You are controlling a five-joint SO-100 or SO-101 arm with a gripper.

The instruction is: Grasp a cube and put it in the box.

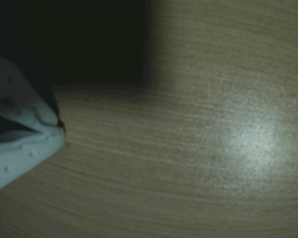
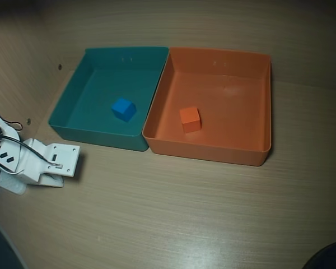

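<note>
The orange cube (image 2: 190, 119) sits on the floor of the orange box (image 2: 213, 150), left of the box's middle and nearer its front wall than its back one, touching none of the walls in the overhead view. Pressed against the orange box's left wall is a teal box (image 2: 81, 89) of like size, and a blue cube (image 2: 123, 109) lies on its floor, right of center. Both boxes rest on a pale wood-grain counter (image 2: 173, 213). The white arm (image 2: 42, 165) lies low on the counter to the left of and below the orange box, just beside the teal box's front corner, well apart from the orange cube, with the teal box's corner and the orange box's left wall between them. In the wrist view the fingers (image 1: 61, 130) show at the left edge, pale tips meeting at a point just above the counter, pressed together and pinching nothing; a dark block fills the upper left there.
</note>
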